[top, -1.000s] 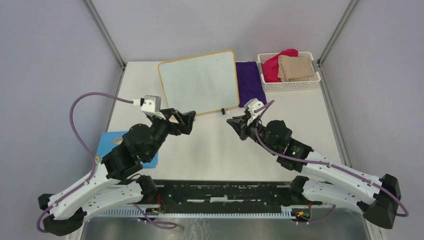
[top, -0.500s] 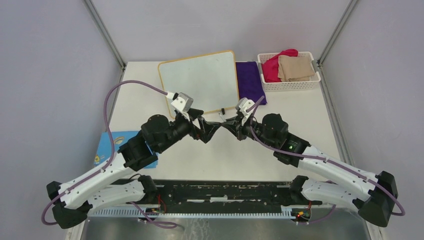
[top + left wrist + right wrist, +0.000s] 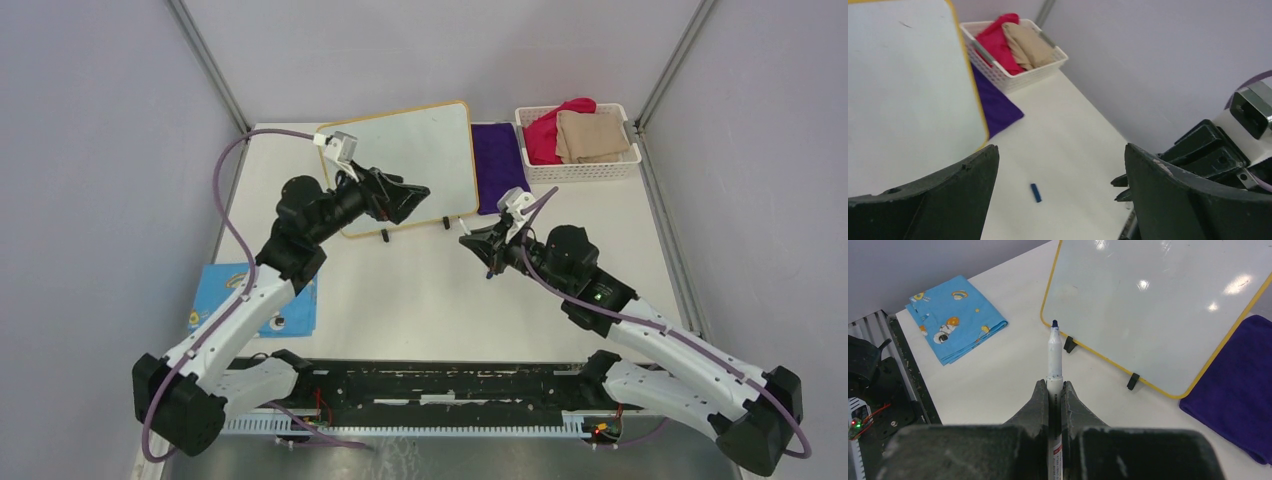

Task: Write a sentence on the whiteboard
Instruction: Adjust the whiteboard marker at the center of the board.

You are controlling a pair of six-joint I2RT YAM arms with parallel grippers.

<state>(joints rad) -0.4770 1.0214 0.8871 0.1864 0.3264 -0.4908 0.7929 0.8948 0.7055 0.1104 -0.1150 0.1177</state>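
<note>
- The whiteboard lies at the far middle of the bench. It is turned slightly askew, and its tan frame runs all round it.
- Its face shows plain white with glare spots and a faint smudge.
- Two small black feet stick out from its near long edge onto the bench.
- The left gripper hangs over the board's near-left part, pointing right. In the left wrist view its jaws stand wide apart and grasp nothing.
- A small blue piece lies on the bench past the board's corner, seen between those parted fingers.
- The right gripper is over bare bench, near the board's near-right corner and just short of the feet.
- Its jaws are clenched on a white marker that sticks out ahead of them. The marker's dark blue tip is bare and aimed at the board's near edge, and it is not touching the board.
- A purple cloth lies flat against the board's right edge.
- Beyond the cloth, in the far right corner, sits a white basket. It holds a red cloth and a folded tan cloth.
- A light-blue item with cartoon prints lies at the near left, well apart from the board. The left arm crosses over one side of it.
</note>
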